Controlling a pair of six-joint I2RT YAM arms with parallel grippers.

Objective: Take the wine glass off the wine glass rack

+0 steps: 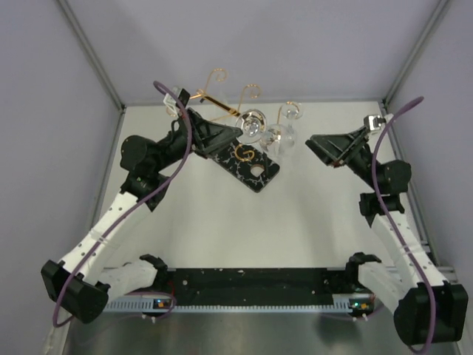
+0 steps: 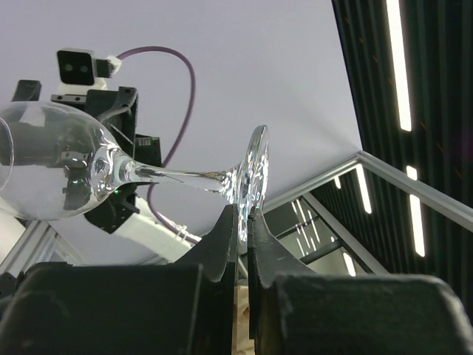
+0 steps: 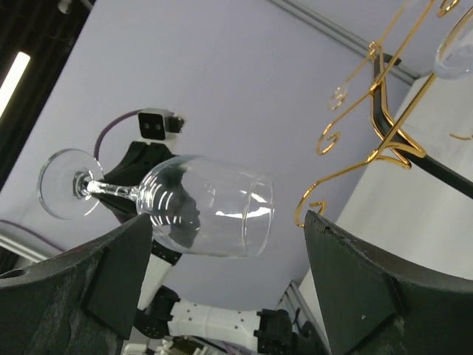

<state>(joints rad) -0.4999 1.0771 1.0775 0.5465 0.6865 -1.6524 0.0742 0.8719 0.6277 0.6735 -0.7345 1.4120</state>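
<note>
Wine glass [image 2: 111, 168] first: our left pincer [image 2: 246, 214] is clamped on the thin rim of its foot, fingers pressed together with only the glass edge between them. From that grip the stem runs downward and the bowl hangs upside down, pointing toward the worktop. Our right pincer [image 3: 228, 220] is spread wide and holds nothing, with the bowl framed between its fingers in the right wrist view. There the bowl's mouth hangs just beside a gold scroll end of the rack [image 1: 255, 171], with a gap of wall showing between them, so we judge the glass free of the wire but not yet away from it. A second glass [image 1: 293, 111] hangs on the rack nearby. To finish this well we should draw the left arm back from the scrolls slowly and without twisting the wrist. A pinch on the foot's edge gives the bowl a long lever to swing or slip. We should steer away from the other glass, and only then lower toward the open worktop [image 1: 295, 222]. If the grip looks doubtful, the right pincer is well placed to steady the bowl.
</note>
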